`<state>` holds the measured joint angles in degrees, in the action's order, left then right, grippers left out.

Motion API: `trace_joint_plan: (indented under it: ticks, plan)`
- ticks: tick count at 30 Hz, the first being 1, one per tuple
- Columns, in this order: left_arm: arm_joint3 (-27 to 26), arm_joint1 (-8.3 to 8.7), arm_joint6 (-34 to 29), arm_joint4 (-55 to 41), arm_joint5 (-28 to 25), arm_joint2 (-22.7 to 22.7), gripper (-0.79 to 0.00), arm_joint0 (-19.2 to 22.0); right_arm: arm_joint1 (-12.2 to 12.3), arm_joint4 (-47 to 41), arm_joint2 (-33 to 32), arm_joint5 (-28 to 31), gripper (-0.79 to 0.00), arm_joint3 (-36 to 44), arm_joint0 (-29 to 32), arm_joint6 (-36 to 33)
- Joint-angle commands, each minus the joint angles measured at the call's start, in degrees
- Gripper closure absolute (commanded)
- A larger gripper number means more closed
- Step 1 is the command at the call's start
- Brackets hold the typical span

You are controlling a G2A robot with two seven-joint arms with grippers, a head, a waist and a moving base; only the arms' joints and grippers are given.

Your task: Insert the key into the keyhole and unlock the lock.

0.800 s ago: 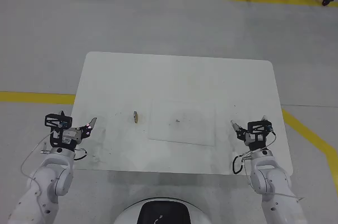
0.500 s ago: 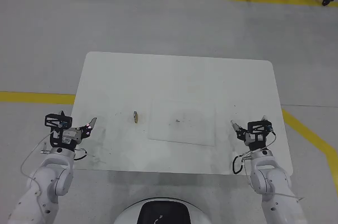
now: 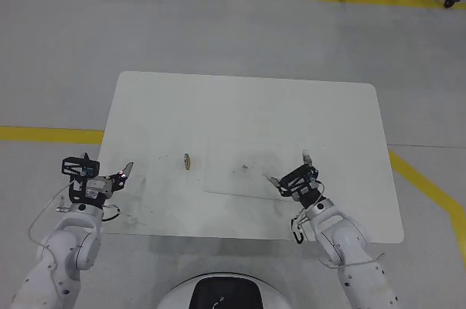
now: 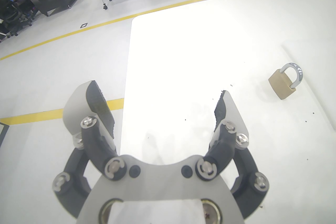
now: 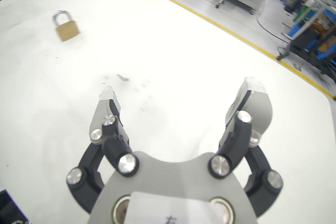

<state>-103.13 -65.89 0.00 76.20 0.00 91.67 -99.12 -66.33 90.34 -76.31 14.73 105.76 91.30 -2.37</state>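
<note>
Holding left claw [image 4: 157, 93] gaping at table's [image 3: 217, 100] near-left edge, right claw [image 3: 288, 168] gaping just right of key [image 3: 245, 165], with lock [image 3: 186, 161] farther left.

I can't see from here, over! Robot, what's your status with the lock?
Left claw open, empty, at table edge. Right claw open, empty, over table. Lock on table between them, untouched. Nothing blocking it.

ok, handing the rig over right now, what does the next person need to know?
Left gripper: open, empty, at the table's left edge.
Right gripper: open, empty, above the thin mat.
Padlock: lying on the table beside the mat, on the left gripper's side.
Small grey piece on the mat ahead of the right gripper: likely the key.
Done: nothing. Left: grasp key, insert, turn.
</note>
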Motion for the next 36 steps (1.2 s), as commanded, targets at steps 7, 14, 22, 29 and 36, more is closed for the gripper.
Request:
trace_joint_plan:
  ticks: [7, 14, 22, 29, 36]
  plan:
    - [0.0, 0.0, 0.0, 0.0, 0.0, 0.0, -0.785, 0.0, -0.1, 5.4, 6.8, 12.8, -0.73, -5.3, -7.7, -4.1]
    - [0.0, 0.0, 0.0, 0.0, 0.0, 0.0, -0.785, 0.0, -1.5, -0.7, 11.2, 14.2, -0.468, -12.5, -15.4, -13.7]
    - [0.0, 0.0, 0.0, 0.0, 0.0, 0.0, -0.785, 0.0, -2.7, -3.9, 14.2, 13.3, -0.366, -17.1, -21.3, -18.0]
    - [0.0, 0.0, 0.0, 0.0, 0.0, 0.0, -0.785, 0.0, -3.3, -4.1, 16.4, 12.4, 0.0, -18.7, -23.8, -19.8]
    - [0.0, 0.0, 0.0, 0.0, 0.0, 0.0, -0.785, 0.0, -2.7, 0.4, 15.1, 11.7, 0.0, -13.9, -22.3, -19.9]
